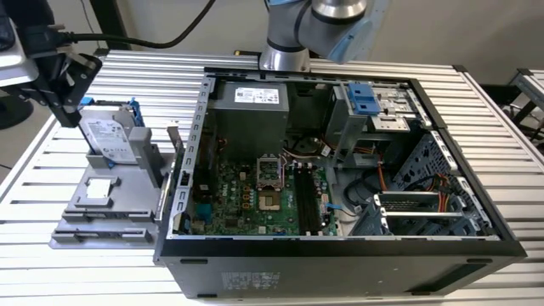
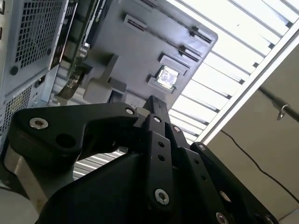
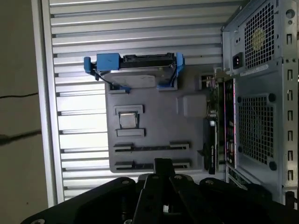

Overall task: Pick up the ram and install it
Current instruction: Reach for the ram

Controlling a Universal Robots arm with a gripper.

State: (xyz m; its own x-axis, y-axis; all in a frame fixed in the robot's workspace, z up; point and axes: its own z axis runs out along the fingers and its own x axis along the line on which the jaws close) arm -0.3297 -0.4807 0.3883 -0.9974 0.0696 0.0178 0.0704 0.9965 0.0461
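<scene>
Nearest the camera in the exterior view, the computer case (image 1: 340,261) is lying on its side on the slatted surface (image 1: 153,70), side panel off, with the long black slots (image 1: 307,197) on its board standing empty. At the exterior view's left, the grey fixture tray (image 1: 93,223) is carrying the hard drive (image 1: 109,137). The gripper (image 1: 66,115) is hanging at the far left, near that drive.

In the second wrist view, the fingers (image 2: 156,121) are pressing together with nothing between them.

In the first wrist view, an expansion card is standing on edge along the tray side facing the case, just beside the case wall and apart from the fingers.

Progress: the task appears to be sitting at its start. The ram is not yet grasped; pick-up and seating in a slot are both left to do.

Labels are showing on the hard drive, the power supply (image 1: 255,95) and the case front; their print is too small to tell.
</scene>
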